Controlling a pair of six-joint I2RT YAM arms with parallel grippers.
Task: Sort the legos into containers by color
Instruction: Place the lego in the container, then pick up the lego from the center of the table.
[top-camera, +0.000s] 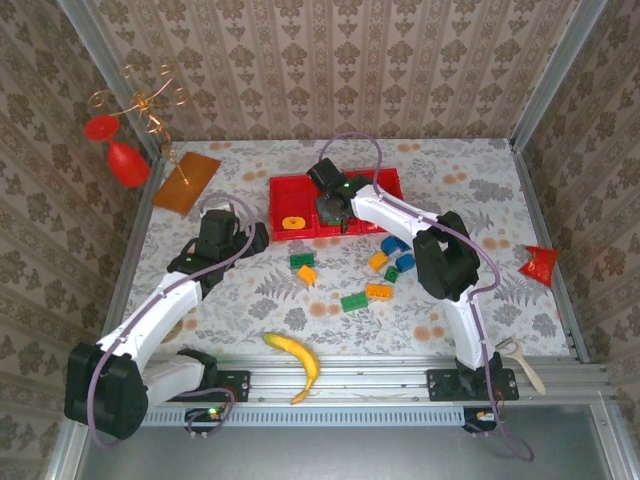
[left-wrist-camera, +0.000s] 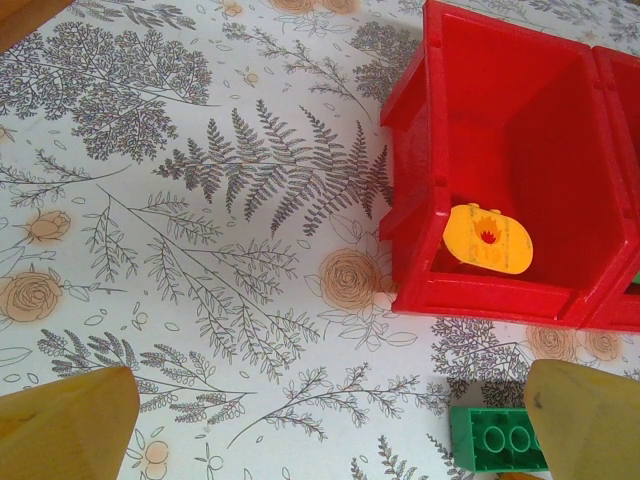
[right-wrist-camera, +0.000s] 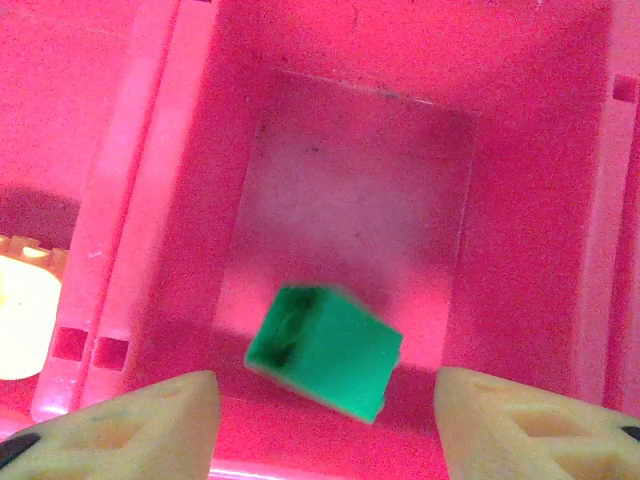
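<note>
Nearest, the loose legos (top-camera: 380, 270) sat scattered on the tabletop (top-camera: 520, 190), with the left pincer (left-wrist-camera: 325, 440) spread wide just beside the red tray (left-wrist-camera: 420, 290). Further back, the right pincer (right-wrist-camera: 320, 420) was apart over the middle compartment, green brick (right-wrist-camera: 325, 350) inside, just released. I'd lift straight up, clear of the walls.

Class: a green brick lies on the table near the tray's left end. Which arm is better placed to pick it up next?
Left. The left gripper hangs open beside the green brick, which lies by its fingertip. The right gripper is open over the tray, a second brick loose below it.
</note>
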